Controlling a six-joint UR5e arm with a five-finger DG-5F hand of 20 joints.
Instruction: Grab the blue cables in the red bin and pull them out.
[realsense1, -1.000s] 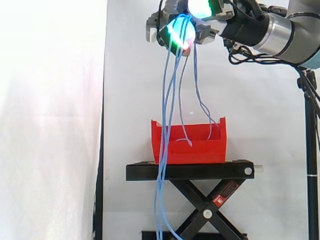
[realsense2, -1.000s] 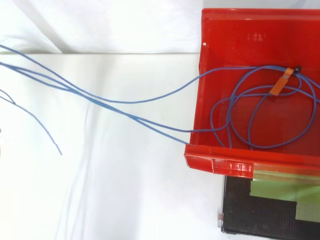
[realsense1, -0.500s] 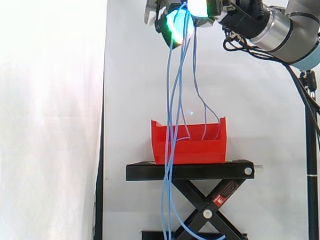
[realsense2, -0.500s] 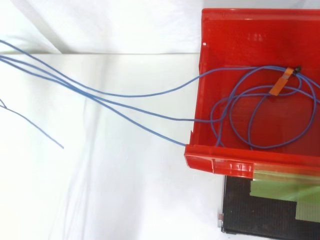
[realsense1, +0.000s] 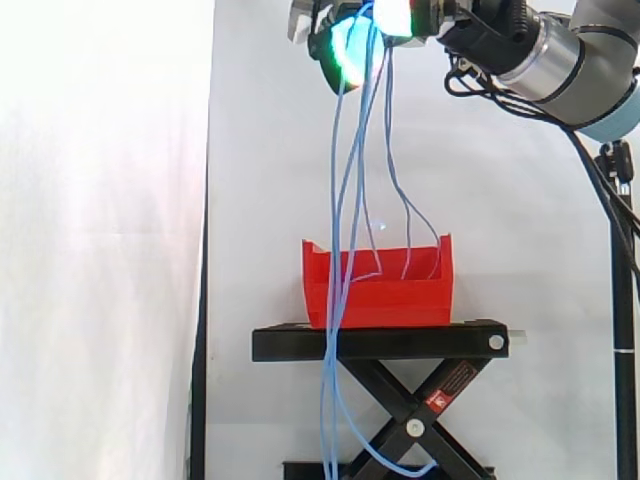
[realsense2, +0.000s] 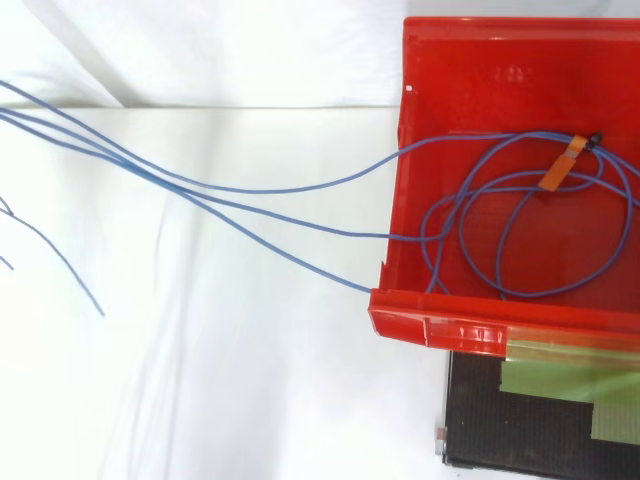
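My hand (realsense1: 375, 22) is high at the top of the side view, well above the red bin (realsense1: 378, 290), with its glowing pads pinching several blue cables (realsense1: 340, 200). The strands hang down from the hand; some drop into the bin, others run past its front down below the stand. From above, a coil of blue cable (realsense2: 530, 230) with an orange tag (realsense2: 562, 168) lies on the floor of the red bin (realsense2: 436, 325), and strands (realsense2: 230, 205) leave over its left wall toward the left edge.
The bin rests on a black scissor-lift stand (realsense1: 385, 345) before the white curtain. A black tripod pole (realsense1: 625, 300) stands at the right edge. A loose cable end (realsense2: 70, 275) hangs at the left in the top view.
The hand rose with the cables from a second ago, then held nearly still. The hanging strands swung right against the bin front, and the loose end shifted slightly in the top view.
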